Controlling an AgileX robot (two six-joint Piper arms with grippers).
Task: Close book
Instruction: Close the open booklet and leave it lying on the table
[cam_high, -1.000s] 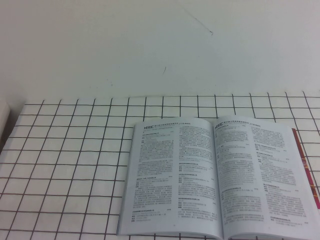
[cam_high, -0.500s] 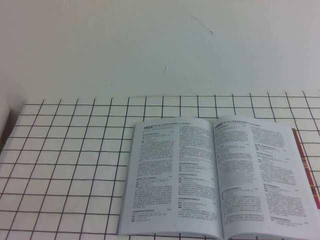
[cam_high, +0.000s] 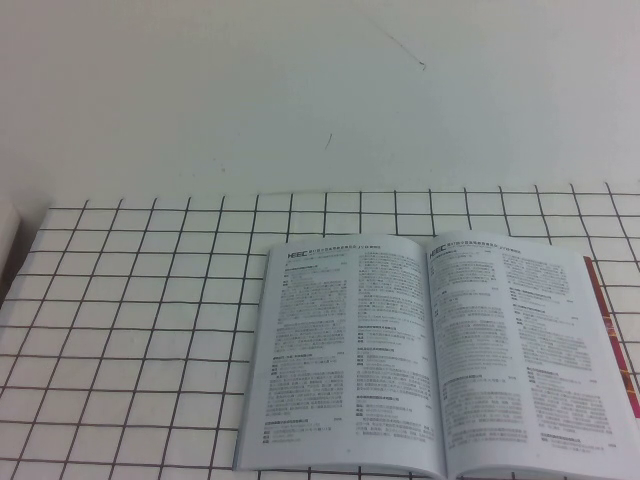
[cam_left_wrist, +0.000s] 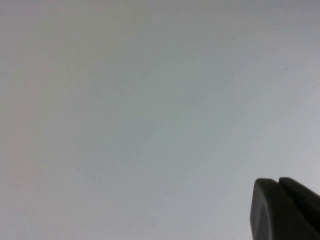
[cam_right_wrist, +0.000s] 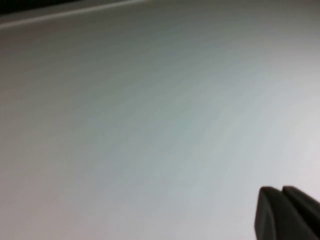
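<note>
Left gripper (cam_left_wrist: 283, 210): outside the high view, facing a blank pale surface; whether apart or together cannot be told. Book (cam_high: 430, 350): lies open, pages up, on the gridded table (cam_high: 140, 300) at 5 o'clock. Right gripper (cam_right_wrist: 286, 212): likewise facing a blank surface; opening cannot be told.

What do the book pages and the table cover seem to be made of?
The book looks like paper: matte white pages, dense print. The table cover is perhaps cloth or vinyl, white with black grid. The left gripper and right gripper show only in wrist views.
</note>
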